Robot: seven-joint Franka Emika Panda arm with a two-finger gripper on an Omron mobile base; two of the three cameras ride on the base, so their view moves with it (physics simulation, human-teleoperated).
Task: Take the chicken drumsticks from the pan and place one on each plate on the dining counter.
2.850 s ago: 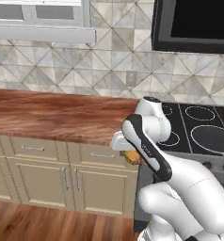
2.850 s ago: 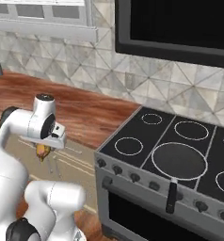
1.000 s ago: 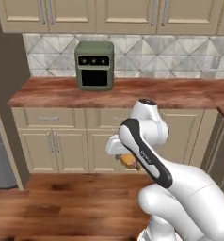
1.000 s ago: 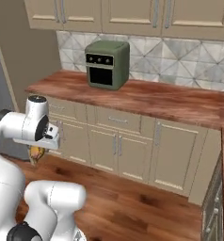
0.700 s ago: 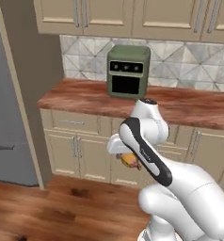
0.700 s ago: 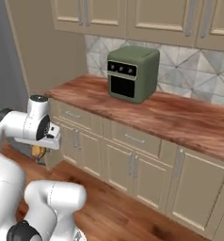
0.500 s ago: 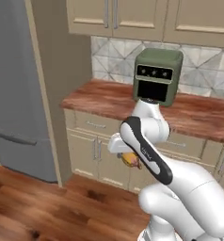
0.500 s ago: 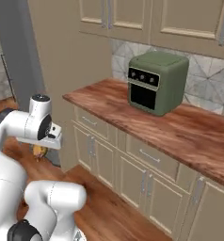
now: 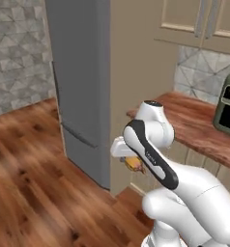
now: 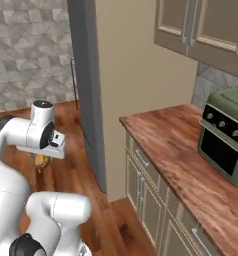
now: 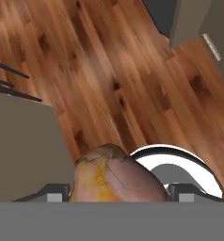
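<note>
A golden-brown chicken drumstick [image 11: 115,178] sits between my fingers, with my gripper [image 11: 118,195] shut on it. From the left base camera the drumstick [image 9: 133,164] hangs under the hand at mid height above the wooden floor, in my gripper [image 9: 134,166]. The right base camera shows the drumstick [image 10: 40,160] below the white wrist, in the gripper [image 10: 41,162]. The pan and the plates are out of view.
A tall grey fridge [image 9: 83,87] stands ahead beside a beige panel [image 10: 126,75]. A wood countertop [image 10: 176,160] over beige cabinets carries a green toaster oven [image 10: 226,135]. Wooden floor [image 9: 30,159] spreads to the left. A beige-grey block [image 11: 20,150] lies below the hand.
The whole scene has swung sideways with the base: stove, then counter and oven, now the fridge. The arm keeps the same pose with the drumstick held.
</note>
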